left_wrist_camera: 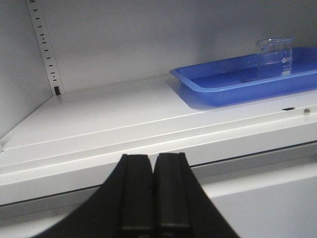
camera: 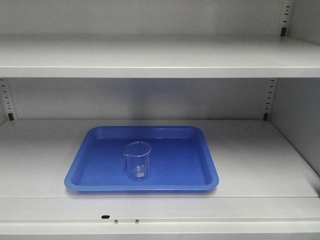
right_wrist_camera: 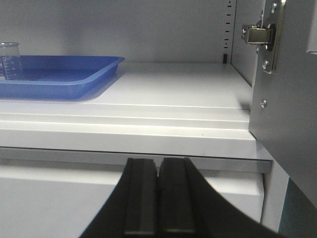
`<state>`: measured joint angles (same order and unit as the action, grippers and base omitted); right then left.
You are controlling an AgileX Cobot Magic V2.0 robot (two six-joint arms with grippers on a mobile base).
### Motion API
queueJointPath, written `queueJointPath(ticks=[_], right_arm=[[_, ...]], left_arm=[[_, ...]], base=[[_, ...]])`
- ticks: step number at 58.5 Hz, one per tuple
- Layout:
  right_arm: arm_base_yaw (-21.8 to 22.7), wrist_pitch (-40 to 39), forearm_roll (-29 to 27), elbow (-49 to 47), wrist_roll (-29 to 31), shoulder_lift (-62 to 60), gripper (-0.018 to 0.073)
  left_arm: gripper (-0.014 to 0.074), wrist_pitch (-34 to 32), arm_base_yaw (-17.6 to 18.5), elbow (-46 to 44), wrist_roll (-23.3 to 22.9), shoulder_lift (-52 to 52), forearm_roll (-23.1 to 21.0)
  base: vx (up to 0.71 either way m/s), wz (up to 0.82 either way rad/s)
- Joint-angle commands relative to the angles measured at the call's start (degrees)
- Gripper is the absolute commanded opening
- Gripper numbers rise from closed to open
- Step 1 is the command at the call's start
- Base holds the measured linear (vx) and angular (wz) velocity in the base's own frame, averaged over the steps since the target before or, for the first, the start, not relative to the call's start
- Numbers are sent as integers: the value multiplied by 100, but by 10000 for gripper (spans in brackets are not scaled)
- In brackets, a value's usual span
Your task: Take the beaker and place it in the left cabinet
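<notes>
A small clear glass beaker [camera: 137, 160] stands upright near the middle front of a blue tray [camera: 100, 176] on a shelf of the light grey cabinet [camera: 250, 155]. The left wrist view shows the beaker [left_wrist_camera: 275, 57] far to the upper right, and the right wrist view catches the beaker [right_wrist_camera: 10, 60] at the left edge. My left gripper [left_wrist_camera: 153, 159] sits shut, empty, below and in front of the shelf's front lip. My right gripper [right_wrist_camera: 158, 161] is likewise shut on nothing, low in front of the shelf. Neither gripper shows in the front view.
An upper shelf [camera: 160, 57] spans the cabinet above the tray. Slotted rails [camera: 269, 97] run up the back corners. A door hinge [right_wrist_camera: 258, 34] and the cabinet's side panel stand close on the right of the right gripper.
</notes>
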<state>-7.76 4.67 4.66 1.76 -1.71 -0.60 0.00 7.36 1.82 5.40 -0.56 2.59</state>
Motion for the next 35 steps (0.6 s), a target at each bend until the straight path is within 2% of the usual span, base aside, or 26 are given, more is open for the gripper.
queueJointPath(ticks=[1, 35], right_arm=[[31, -467, 27, 32, 47, -92, -6], [31, -421, 27, 32, 47, -92, -6]], left_arm=[[1, -428, 3, 90, -15, -106, -18], [1, -428, 3, 90, -15, -106, -18]], base=[[0, 0], [0, 0]])
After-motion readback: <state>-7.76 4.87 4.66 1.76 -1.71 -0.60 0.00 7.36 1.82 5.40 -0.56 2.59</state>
